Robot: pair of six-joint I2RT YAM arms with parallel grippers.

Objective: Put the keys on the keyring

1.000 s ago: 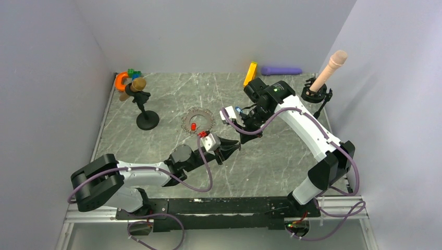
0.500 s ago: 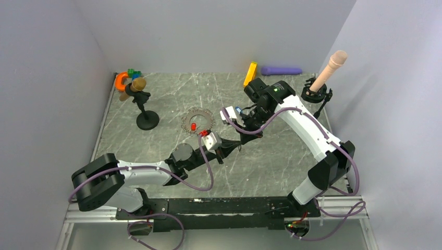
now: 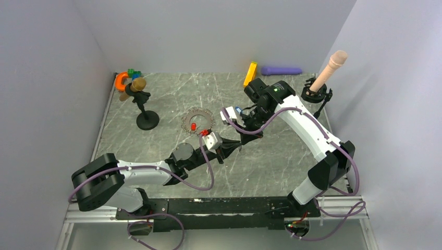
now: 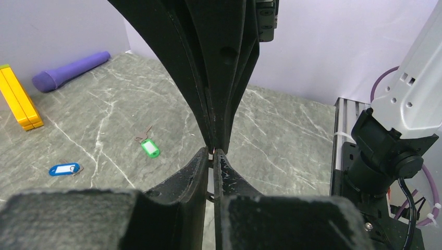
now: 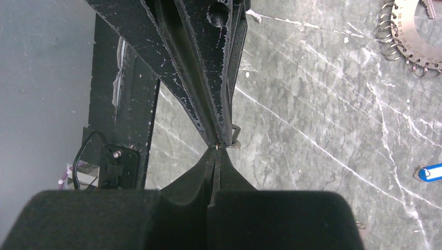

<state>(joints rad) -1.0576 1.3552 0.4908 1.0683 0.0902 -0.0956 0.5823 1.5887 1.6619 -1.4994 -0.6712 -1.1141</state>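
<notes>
The two pincers meet tip to tip mid-table. The right gripper [image 5: 218, 151] is shut, perhaps on a metal sliver. The left gripper [image 4: 213, 153] shows only a slit, and I cannot tell if it holds anything. The keyring [image 3: 198, 120] lies flat, just far-left of them and nearer the left arm, with the red key [image 3: 193, 126] within it.

grey-green marble table [image 3: 172, 94] with white veins, dark grey-brown toothed keyring [image 3: 198, 120], red key [image 3: 193, 126], blue key [image 4: 64, 169] and green key [image 4: 150, 148] (both with white label inserts), yellow block [image 3: 250, 73], purple cylinder [image 3: 281, 70], orange horseshoe [image 3: 121, 80], black stand [image 3: 147, 121], pale lilac walls [image 3: 208, 31]
</notes>
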